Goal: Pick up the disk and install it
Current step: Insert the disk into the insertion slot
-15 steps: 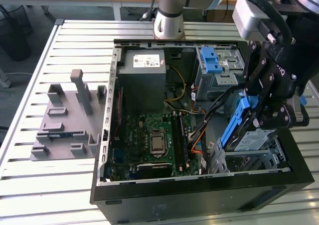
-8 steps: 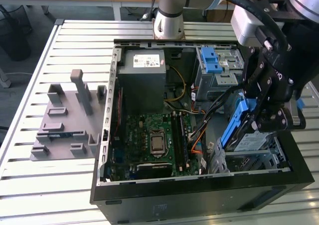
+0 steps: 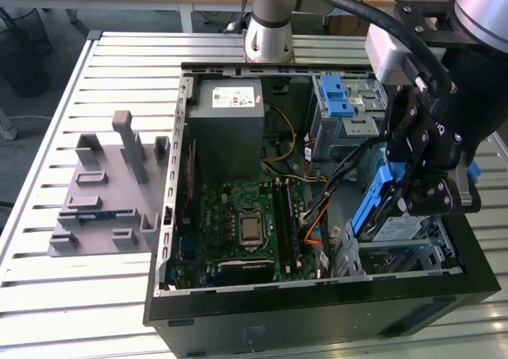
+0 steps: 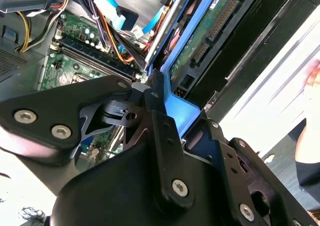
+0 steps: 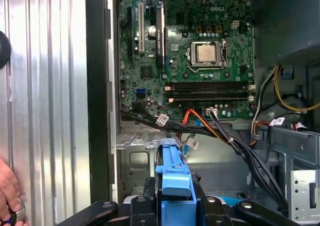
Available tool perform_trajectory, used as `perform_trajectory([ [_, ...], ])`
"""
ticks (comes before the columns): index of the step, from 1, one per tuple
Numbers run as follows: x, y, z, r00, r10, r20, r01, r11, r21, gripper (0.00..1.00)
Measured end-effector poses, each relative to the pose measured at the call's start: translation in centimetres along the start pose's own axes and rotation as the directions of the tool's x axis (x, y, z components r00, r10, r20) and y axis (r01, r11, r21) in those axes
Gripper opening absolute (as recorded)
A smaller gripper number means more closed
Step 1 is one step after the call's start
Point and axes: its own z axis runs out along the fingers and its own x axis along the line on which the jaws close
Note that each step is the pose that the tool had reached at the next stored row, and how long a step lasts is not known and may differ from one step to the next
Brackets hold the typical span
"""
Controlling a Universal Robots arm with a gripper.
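Disk held in the tool, tilted, low inside the open computer case.

The tool (image 3: 419,196) is clamped on the blue end bracket of the disk (image 3: 394,229), and both wrist views show the bracket gripped in it. The disk is tilted with its blue-railed edge raised. It sits within the computer case (image 3: 170,216), to the exterior view's right of the motherboard (image 3: 246,224) and nearer the camera than the drive cage (image 3: 341,105). The arm (image 3: 468,25) enters from the exterior view's upper right, wrist angled down into the case. The case stands on the slatted bench (image 3: 95,295).
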Motion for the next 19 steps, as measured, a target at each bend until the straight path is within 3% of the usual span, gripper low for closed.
perform_trajectory([
  [19,0.08,-0.01,1.54,1.0,0.0,0.0,0.0,1.0,0.0,0.36],
])
